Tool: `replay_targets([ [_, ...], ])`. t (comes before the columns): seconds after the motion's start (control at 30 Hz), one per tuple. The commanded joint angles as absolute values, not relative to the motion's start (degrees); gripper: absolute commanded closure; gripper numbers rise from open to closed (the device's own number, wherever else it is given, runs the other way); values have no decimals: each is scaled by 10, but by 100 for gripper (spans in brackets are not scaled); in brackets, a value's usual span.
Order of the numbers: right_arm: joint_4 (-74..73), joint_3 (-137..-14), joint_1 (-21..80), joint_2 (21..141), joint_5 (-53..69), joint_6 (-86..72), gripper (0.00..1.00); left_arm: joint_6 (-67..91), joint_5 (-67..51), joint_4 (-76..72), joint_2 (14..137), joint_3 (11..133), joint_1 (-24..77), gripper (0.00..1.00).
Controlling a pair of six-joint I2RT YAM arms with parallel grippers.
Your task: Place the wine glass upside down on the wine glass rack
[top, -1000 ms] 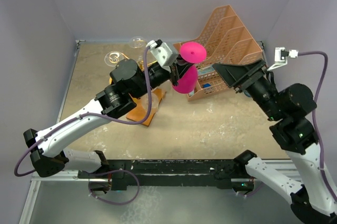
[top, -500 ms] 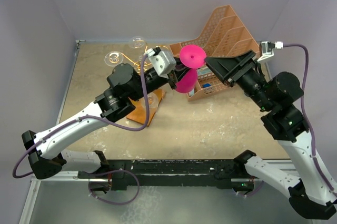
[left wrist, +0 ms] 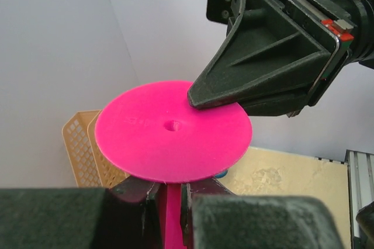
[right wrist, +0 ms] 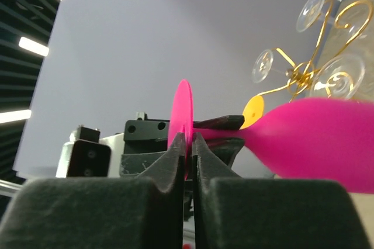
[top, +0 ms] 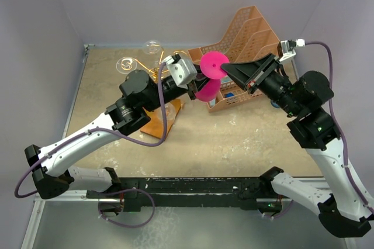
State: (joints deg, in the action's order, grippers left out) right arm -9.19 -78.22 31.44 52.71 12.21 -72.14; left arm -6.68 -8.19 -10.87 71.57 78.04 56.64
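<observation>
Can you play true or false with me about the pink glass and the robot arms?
1. The wine glass is pink. True.
2. It already hangs on the gold rack. False: both grippers hold it in the air.
3. The left gripper grips its stem. True.
4. Its round foot points down. False: the foot is on top.
5. The right gripper pinches the edge of the foot. True.

Magenta wine glass (top: 214, 63), foot-up in midair, beside gold wine glass rack (top: 156, 125).
</observation>
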Motion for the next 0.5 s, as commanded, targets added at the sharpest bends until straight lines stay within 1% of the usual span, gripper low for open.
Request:
replay_targets([
  [0.0,-71,-790,315,523,136,-755,100,-65,-91,-141,709,798,568,87],
  [0.03,-70,-790,315,523,134,-758,100,-51,-77,-143,708,796,568,79],
  [0.07,-73,-791,315,523,130,-758,100,-32,-61,-145,706,797,568,67],
  [0.1,-77,-794,315,522,123,-759,100,-13,-49,-141,703,800,568,59],
  [0.13,-80,-796,315,521,116,-759,100,2,-41,-135,698,801,568,53],
  [0.27,-87,-806,315,517,69,-747,100,51,25,-112,672,789,568,46],
  [0.47,-61,-821,314,531,-11,-682,100,139,143,-56,599,770,568,46],
])
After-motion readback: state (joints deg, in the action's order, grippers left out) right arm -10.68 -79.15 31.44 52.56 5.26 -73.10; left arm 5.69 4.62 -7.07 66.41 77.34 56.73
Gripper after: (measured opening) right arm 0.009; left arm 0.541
